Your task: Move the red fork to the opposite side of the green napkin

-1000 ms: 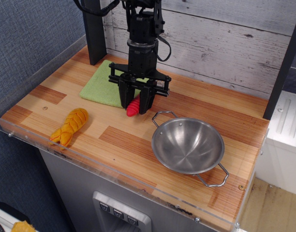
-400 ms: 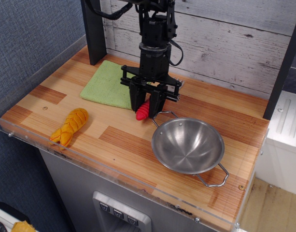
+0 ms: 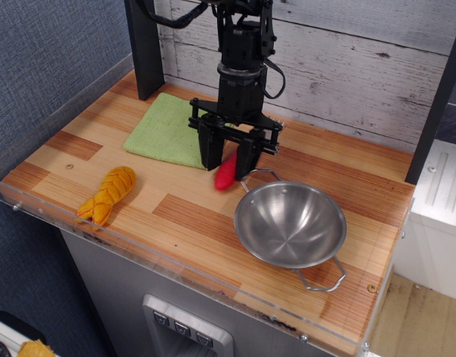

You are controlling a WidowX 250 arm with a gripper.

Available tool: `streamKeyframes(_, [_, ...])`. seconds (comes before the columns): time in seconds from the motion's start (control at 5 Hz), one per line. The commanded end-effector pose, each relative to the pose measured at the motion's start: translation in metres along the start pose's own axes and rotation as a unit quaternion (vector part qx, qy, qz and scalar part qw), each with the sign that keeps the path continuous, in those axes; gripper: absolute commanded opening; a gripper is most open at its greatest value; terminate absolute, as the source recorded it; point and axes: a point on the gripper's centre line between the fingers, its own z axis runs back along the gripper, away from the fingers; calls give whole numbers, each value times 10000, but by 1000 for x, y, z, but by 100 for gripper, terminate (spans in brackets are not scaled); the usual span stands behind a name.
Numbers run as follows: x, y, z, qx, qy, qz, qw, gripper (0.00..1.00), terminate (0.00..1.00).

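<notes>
Right of the green napkin [image 3: 167, 130], just beside the steel bowl [image 3: 291, 223]: gripper [image 3: 229, 158] opened around the red fork [image 3: 226, 172], handle down on the wooden counter [image 3: 190, 212]. Gripper best lifted clear of the fork and the bowl's handle.

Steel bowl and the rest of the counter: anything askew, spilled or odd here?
Nothing spilled or damaged. The steel bowl sits upright, the green napkin lies flat. Only the red fork is unusual: it lies on the counter between the opened fingers of the end effector, close to the bowl's handle.
</notes>
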Motion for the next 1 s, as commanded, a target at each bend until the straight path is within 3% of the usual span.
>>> streamKeyframes(0.0, [-13, 14, 22, -100, -231, 269, 9993, 100, 0])
streamKeyframes(0.2, [-40, 25, 65, 128, -1024, 859, 9910, 100, 0])
streamKeyframes(0.4, [-59, 20, 96, 359, -1674, 752, 9824, 100, 0])
streamKeyframes(0.6, [-63, 9, 100, 415, -1795, 441, 9819, 100, 0])
streamKeyframes(0.8, [-55, 4, 94, 379, -1577, 215, 9865, 100, 0])
